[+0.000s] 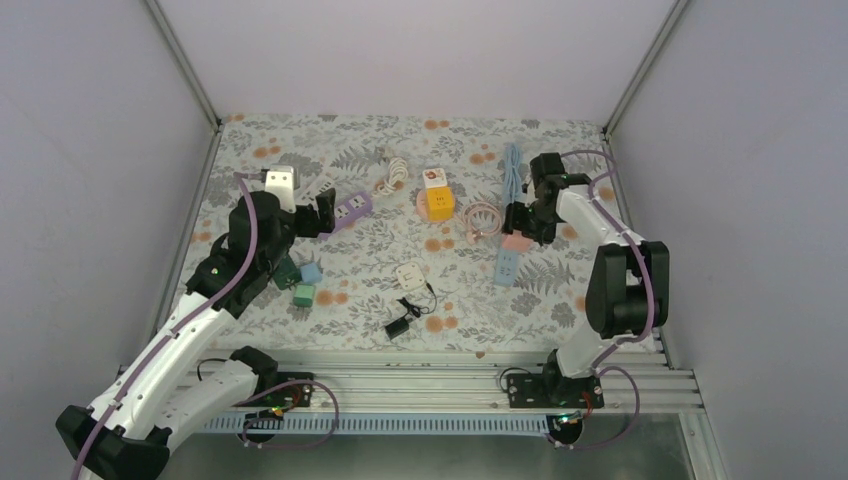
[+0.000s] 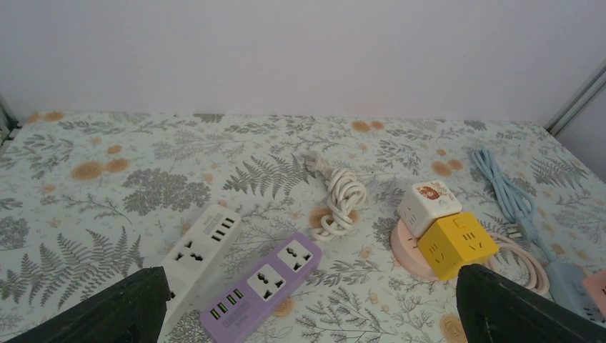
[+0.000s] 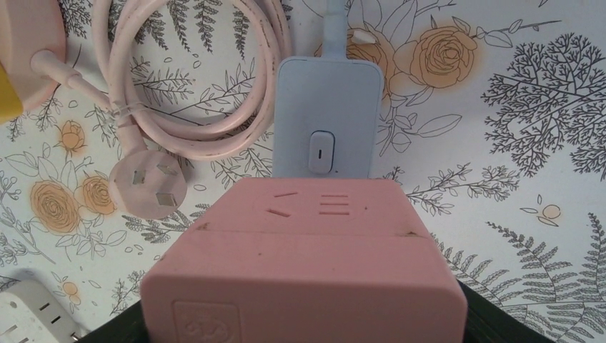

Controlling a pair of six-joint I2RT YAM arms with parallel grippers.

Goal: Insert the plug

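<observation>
My right gripper (image 1: 524,226) is shut on a pink socket block (image 3: 307,271), which also shows in the top view (image 1: 517,241). It holds the block over one end of a pale blue power strip (image 3: 327,121); I cannot tell whether they touch. A pink three-pin plug (image 3: 146,187) on its coiled pink cable (image 3: 193,107) lies just left of the strip. My left gripper (image 2: 311,318) is wide open and empty, high over a purple power strip (image 2: 261,286) and a white one (image 2: 196,250). A coiled white cable (image 2: 341,204) with its plug (image 2: 314,161) lies beyond them.
A yellow cube socket (image 2: 457,244) and a white cube socket (image 2: 429,204) sit on a pink round base (image 2: 401,246). A blue cable (image 1: 512,168) lies at the back. A white square socket (image 1: 410,275), a black adapter (image 1: 398,326) and small green and blue cubes (image 1: 302,283) lie nearer.
</observation>
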